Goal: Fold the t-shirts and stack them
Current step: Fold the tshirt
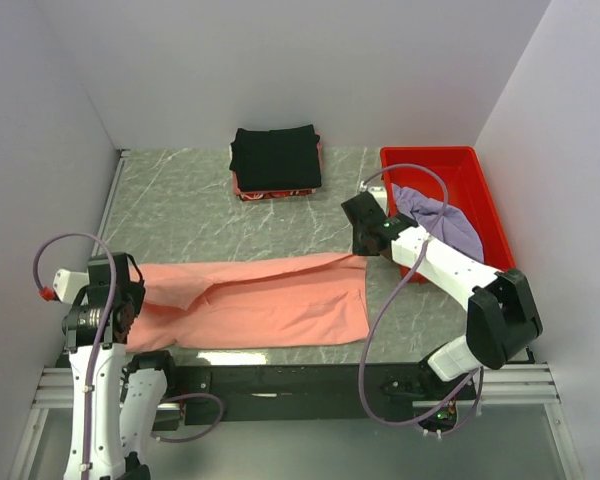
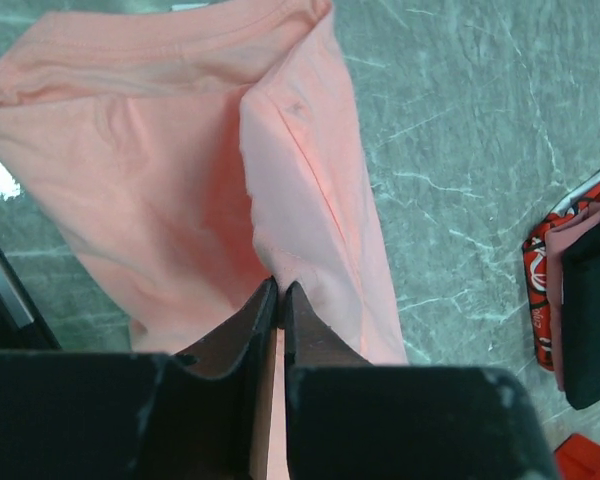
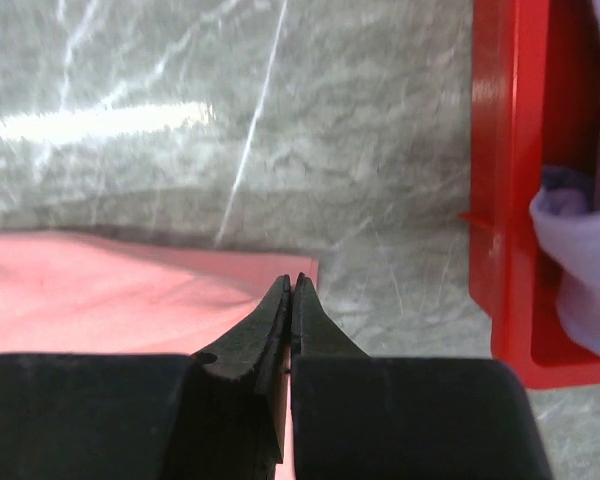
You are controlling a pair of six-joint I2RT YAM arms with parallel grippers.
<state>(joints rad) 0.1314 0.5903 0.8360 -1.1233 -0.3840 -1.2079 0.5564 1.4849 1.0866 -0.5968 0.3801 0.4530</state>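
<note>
The salmon-pink t-shirt (image 1: 270, 300) lies stretched out across the near half of the table, partly folded lengthwise. My left gripper (image 1: 130, 298) is shut on its left end; the left wrist view shows the jaws (image 2: 278, 288) pinching a fold of pink cloth (image 2: 180, 170). My right gripper (image 1: 363, 243) is shut at the shirt's far right corner (image 3: 130, 295), with pink cloth showing between the jaws (image 3: 292, 282). The black t-shirt (image 1: 275, 158) lies neatly folded at the back middle. The lavender t-shirt (image 1: 442, 222) lies crumpled in the red tray (image 1: 430, 153).
The black shirt rests on a folded red-patterned cloth (image 2: 540, 290). The red tray's wall (image 3: 505, 200) stands just right of my right gripper. White walls enclose the table on three sides. A metal rail runs along the left edge (image 1: 108, 200).
</note>
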